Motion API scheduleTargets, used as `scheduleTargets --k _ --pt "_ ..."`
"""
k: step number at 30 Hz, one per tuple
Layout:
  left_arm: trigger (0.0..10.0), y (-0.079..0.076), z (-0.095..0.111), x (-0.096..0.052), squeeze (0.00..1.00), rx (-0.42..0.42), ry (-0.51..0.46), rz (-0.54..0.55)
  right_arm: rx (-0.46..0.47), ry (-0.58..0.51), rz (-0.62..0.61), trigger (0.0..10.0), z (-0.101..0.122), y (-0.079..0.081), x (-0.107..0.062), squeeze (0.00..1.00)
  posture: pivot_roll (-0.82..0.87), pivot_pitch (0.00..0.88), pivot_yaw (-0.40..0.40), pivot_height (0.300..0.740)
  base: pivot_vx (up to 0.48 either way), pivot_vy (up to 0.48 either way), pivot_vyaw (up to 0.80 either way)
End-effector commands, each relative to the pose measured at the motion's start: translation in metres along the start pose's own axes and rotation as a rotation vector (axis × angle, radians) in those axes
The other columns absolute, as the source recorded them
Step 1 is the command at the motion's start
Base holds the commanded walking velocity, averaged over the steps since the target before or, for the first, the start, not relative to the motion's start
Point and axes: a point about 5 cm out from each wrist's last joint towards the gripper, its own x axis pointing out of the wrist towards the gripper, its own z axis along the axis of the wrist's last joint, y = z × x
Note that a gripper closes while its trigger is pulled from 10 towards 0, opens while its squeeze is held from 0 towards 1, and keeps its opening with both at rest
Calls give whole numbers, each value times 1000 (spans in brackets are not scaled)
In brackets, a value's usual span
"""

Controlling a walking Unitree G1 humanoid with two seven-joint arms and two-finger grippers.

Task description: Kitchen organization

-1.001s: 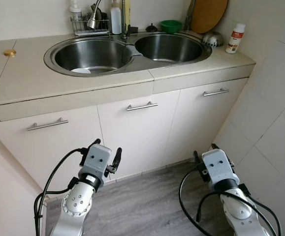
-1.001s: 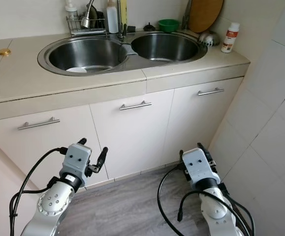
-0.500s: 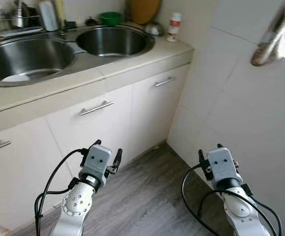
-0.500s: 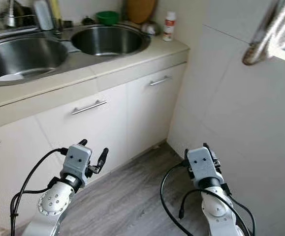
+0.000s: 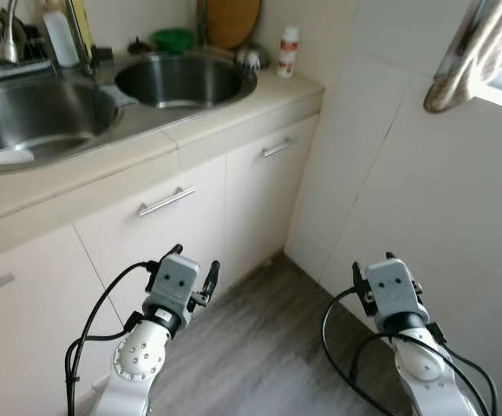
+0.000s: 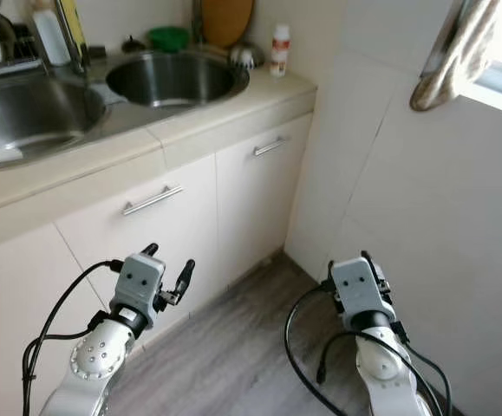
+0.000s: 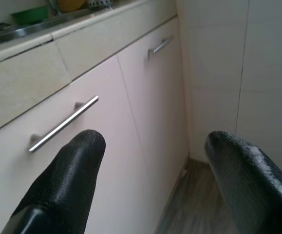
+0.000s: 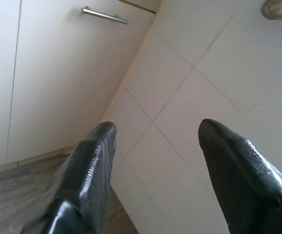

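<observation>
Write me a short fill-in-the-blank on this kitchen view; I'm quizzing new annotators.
1. The small bowl behind the round steel sink basin is coloured ____.
2. The white bottle at the beige counter's end has a ____ cap.
3. The left tool has its fingers ____.
4. The floor is grey ____.

Answers: green; white; open; wood
</observation>
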Motion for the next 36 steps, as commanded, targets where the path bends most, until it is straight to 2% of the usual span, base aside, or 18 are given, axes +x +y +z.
scheduleTargets --k 1,4,13,18,19,23,25,28,29,36 --pt "10000 -5 4 2 0 -4 -17 -17 -16 14 -23 10000 -3 -7 0 0 36 0 -60 740 0 0 -763" --pt "10000 -4 5 3 0 2 -21 -15 -28 14 -41 10000 -2 -8 0 0 37 0 -60 740 0 0 -763" --pt "10000 -4 7 5 0 24 -40 -24 -158 4 -155 10000 3 -20 5 0 36 0 -60 740 0 0 -744" --pt "10000 -4 9 5 0 42 -52 -29 -185 -9 -175 10000 5 -21 5 0 37 0 -59 740 0 0 -738" --pt "10000 -4 9 5 0 43 -54 -31 -233 -24 -196 10000 8 -23 6 0 36 0 -59 740 0 0 -738" --pt "10000 -4 10 5 0 47 -59 -37 -266 -20 -226 10000 8 -27 7 0 37 0 -59 740 0 0 -736" --pt "10000 -5 10 5 0 47 -61 -39 -259 -14 -216 10000 8 -28 8 0 36 0 -59 740 0 0 -731" --pt "10000 -4 10 6 0 48 -64 -38 -183 -12 -212 10000 7 -31 7 0 38 0 -60 740 0 0 -710" --pt "10000 -4 10 6 0 48 -62 -36 -182 -5 -212 10000 6 -32 7 1000 38 0 -60 740 0 0 0" --pt "10000 -4 10 6 0 45 -59 -35 -179 5 -198 10000 5 -30 7 1000 36 0 -60 740 0 0 0"
